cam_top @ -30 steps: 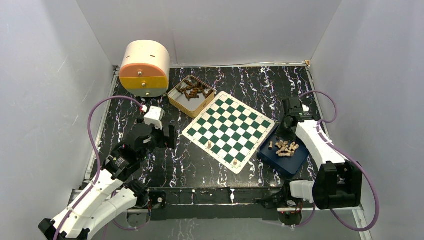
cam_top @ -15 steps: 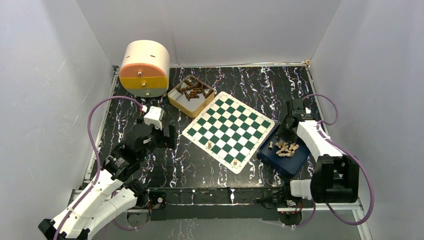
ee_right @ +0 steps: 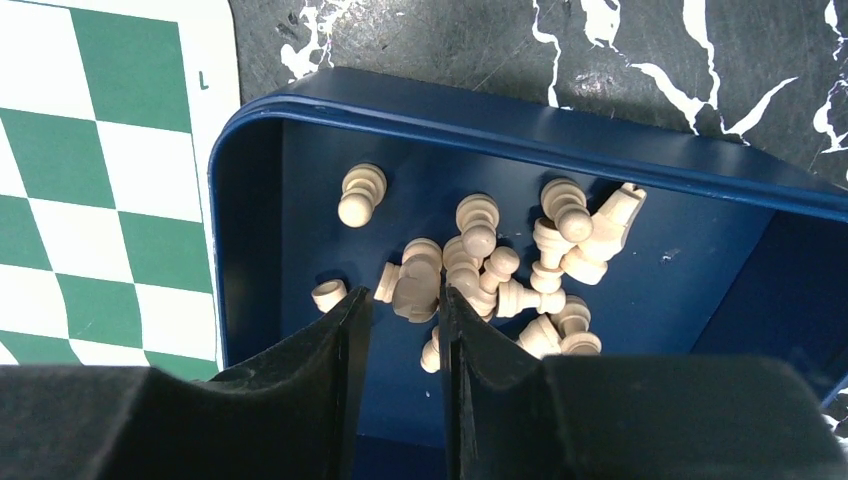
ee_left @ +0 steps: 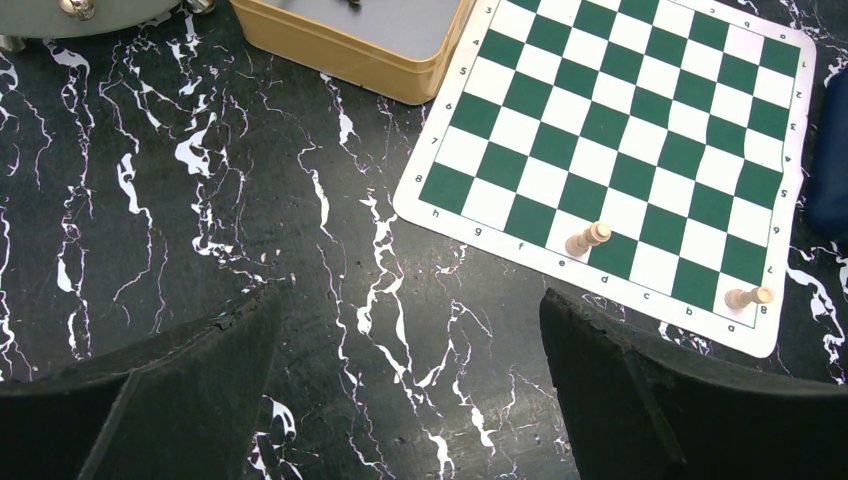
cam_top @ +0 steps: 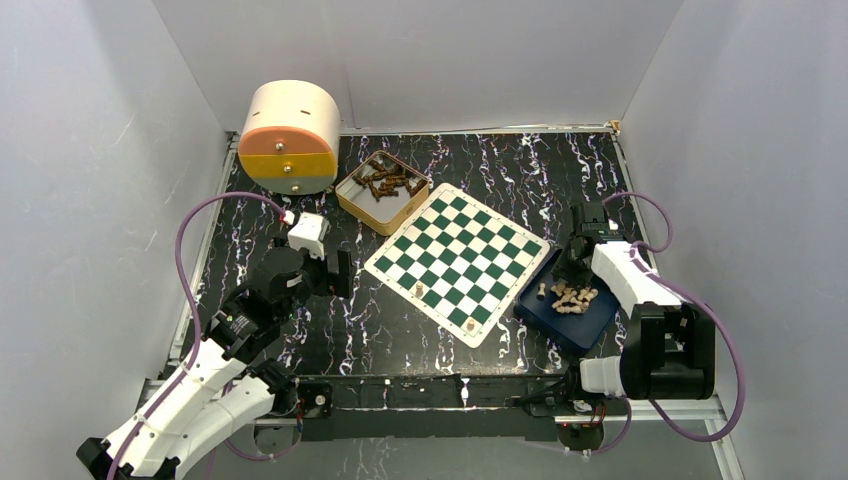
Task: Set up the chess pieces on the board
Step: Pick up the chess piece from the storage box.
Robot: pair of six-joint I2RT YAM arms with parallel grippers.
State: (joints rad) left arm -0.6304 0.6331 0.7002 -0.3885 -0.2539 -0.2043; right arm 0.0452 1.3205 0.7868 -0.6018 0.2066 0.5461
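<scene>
Two chess pieces point(cam_top: 417, 290) stand on the board point(cam_top: 460, 258); the other pale ones lie heaped in the blue tray point(cam_top: 585, 325) beside it, so setup looks barely begun. The right tool point(ee_right: 405, 320) sits narrowed at the heap, grip unclear; the left tool point(ee_left: 410, 300) gapes empty.

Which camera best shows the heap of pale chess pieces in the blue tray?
The right wrist view: the pale pieces lie close up in the blue tray, each shape distinct. The top view shows only a small tan cluster. The left wrist view catches just a sliver of tray edge, none of the heap.
</scene>
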